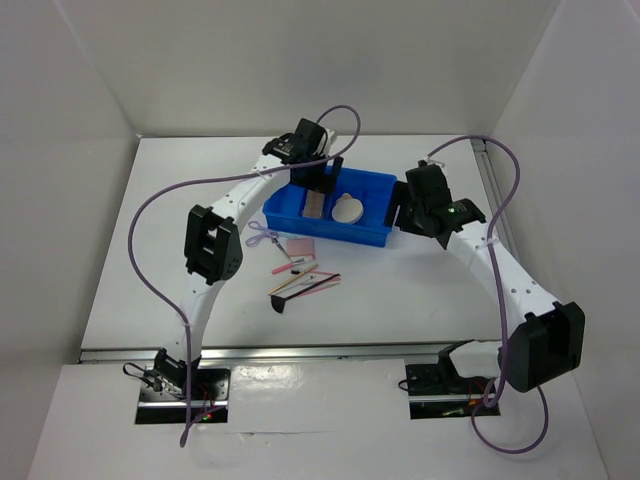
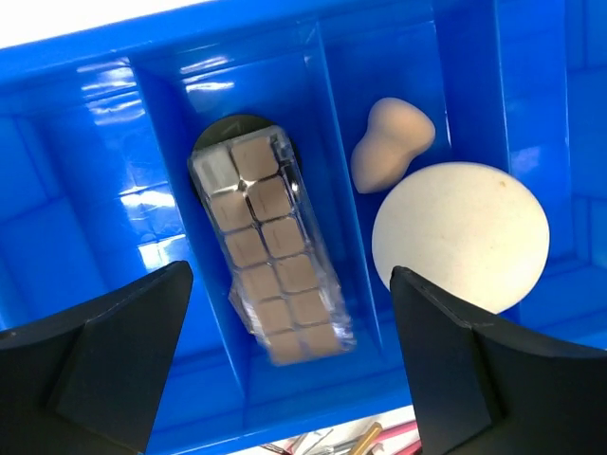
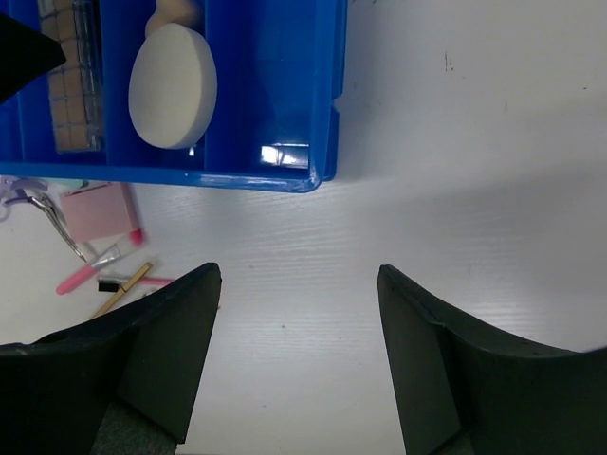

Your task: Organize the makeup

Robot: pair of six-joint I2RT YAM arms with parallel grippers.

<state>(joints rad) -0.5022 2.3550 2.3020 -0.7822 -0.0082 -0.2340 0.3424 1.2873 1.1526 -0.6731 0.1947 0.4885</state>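
1. Blue tray (image 1: 340, 232): a divided plastic bin, and the landmark for every entry below.
2. Brown-pink palette (image 2: 270, 256): in a middle compartment of the tray, lying lengthwise and tilted on the black compact. It looks rigid with a slick clear lid, likely light. Best held across its short width.
3. Black compact (image 2: 223, 133): in the same compartment under the palette's far end, only a dark arc showing. It is probably hard and smooth, and cannot be gripped until the palette is lifted.
4. Peach sponge (image 2: 391, 142): in the next compartment over, just beside the puff. Soft and very light, so it should squash under a firm pinch. Take it at the waist.
5. Cream puff (image 2: 460, 237): in the same compartment as the sponge, leaning on the compartment wall. A soft flat disc, to be pinched by its edge.
6. Pink square pad (image 1: 299, 247): on the table just in front of the tray. Thin and flat, so hard to get under.
7. Thin sticks (image 1: 300, 282): scattered in front of the tray beyond the pad. Slender and apt to roll.
8. Left gripper (image 2: 291, 280): above the tray's middle compartments, jaws spread wide, holding nothing.
9. Right gripper (image 3: 299, 275): over the table off the tray's right end, jaws wide apart, holding nothing.
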